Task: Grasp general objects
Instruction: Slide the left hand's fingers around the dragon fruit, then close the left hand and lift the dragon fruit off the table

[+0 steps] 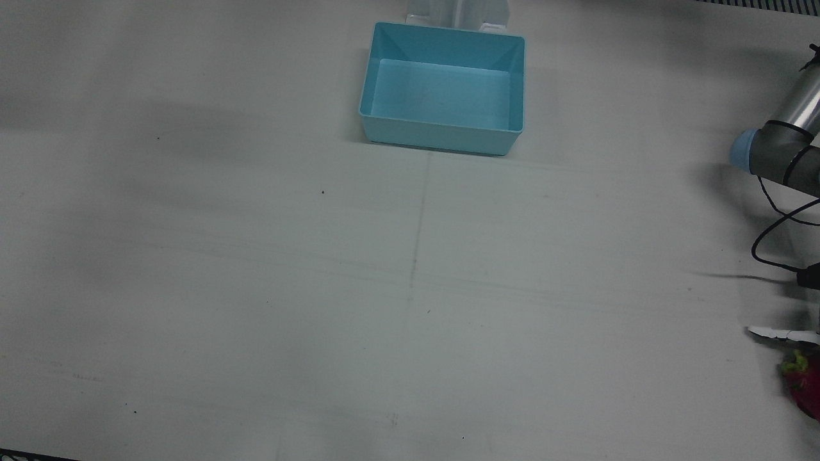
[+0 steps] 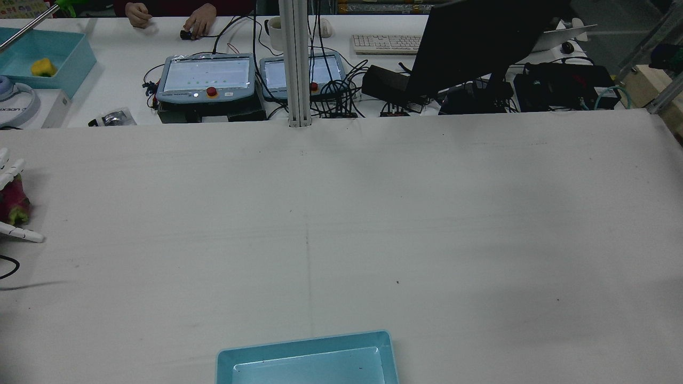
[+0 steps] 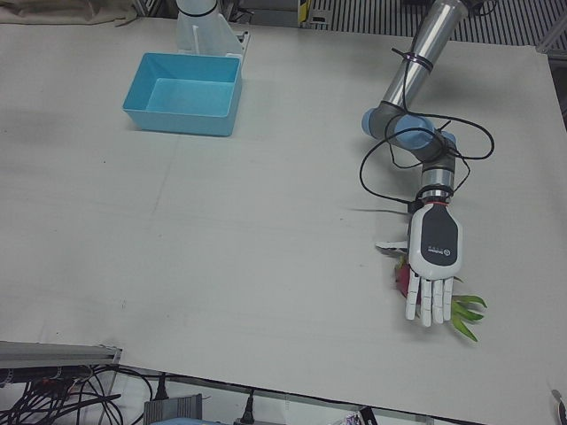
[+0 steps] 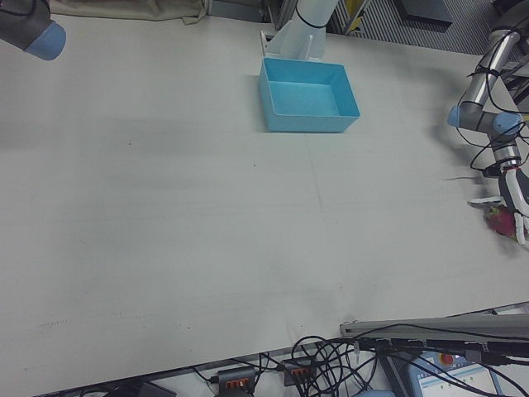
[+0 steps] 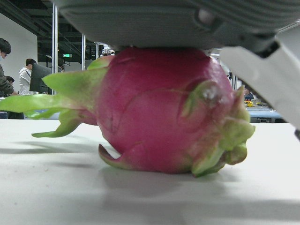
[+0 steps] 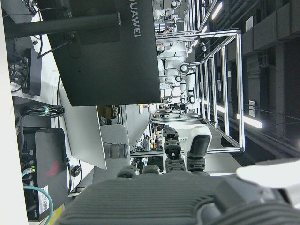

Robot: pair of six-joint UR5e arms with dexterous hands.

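A pink dragon fruit (image 3: 401,276) with green leaves lies on the white table near the front edge on my left side; it also shows in the rear view (image 2: 13,200). My left hand (image 3: 431,266) lies palm down on top of it, fingers straight and spread, thumb (image 1: 778,332) out to the side. In the left hand view the dragon fruit (image 5: 159,112) rests on the table and touches the palm above it. My right hand (image 6: 187,197) is off the table, and its own view shows nothing held and no fingers folded across.
A light blue bin (image 1: 442,137) stands empty at the robot's side of the table, in front of the white pedestal. Beyond the far edge are teach pendants (image 2: 205,77), a black monitor (image 2: 480,42), a metal post (image 2: 296,64) and a person's hands (image 2: 197,21).
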